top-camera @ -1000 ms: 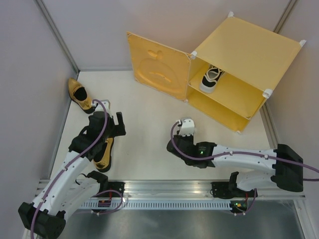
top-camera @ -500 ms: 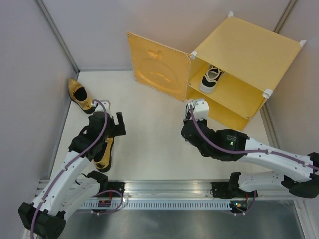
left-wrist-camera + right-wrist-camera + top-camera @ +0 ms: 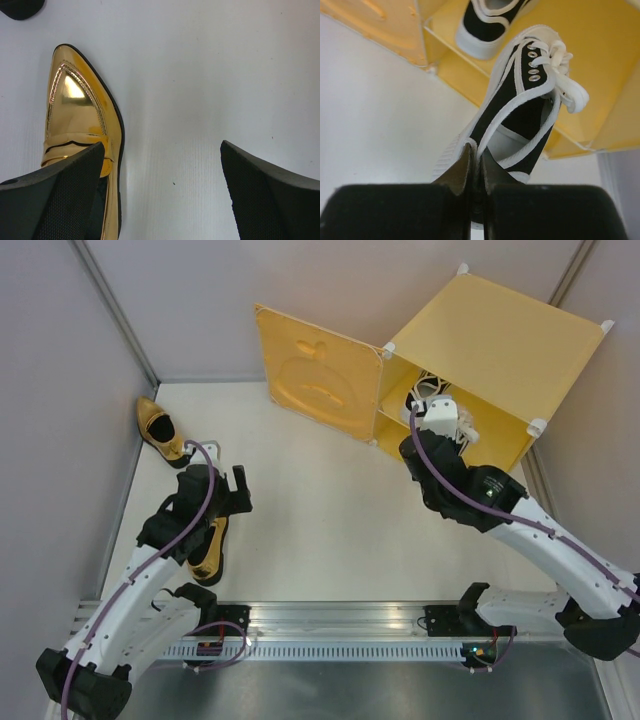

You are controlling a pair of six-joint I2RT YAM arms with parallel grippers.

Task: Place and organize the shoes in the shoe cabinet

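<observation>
The yellow shoe cabinet (image 3: 500,335) stands at the back right with its door (image 3: 315,375) swung open. My right gripper (image 3: 440,415) is shut on the side wall of a black-and-white sneaker (image 3: 520,100) and holds it at the cabinet's opening, toe towards the shelf (image 3: 600,85). The other sneaker (image 3: 485,22) stands on the shelf. My left gripper (image 3: 225,485) is open and empty, with one gold loafer (image 3: 75,115) under its left finger (image 3: 60,195). The second gold loafer (image 3: 160,430) lies by the left wall.
The open door juts out to the left of the cabinet. Grey walls close in on the left and right of the white floor (image 3: 310,500). A metal rail (image 3: 340,625) runs along the near edge.
My right arm has swung from the middle of the floor up to the cabinet opening, carrying the sneaker. The left arm and both loafers have not moved.
</observation>
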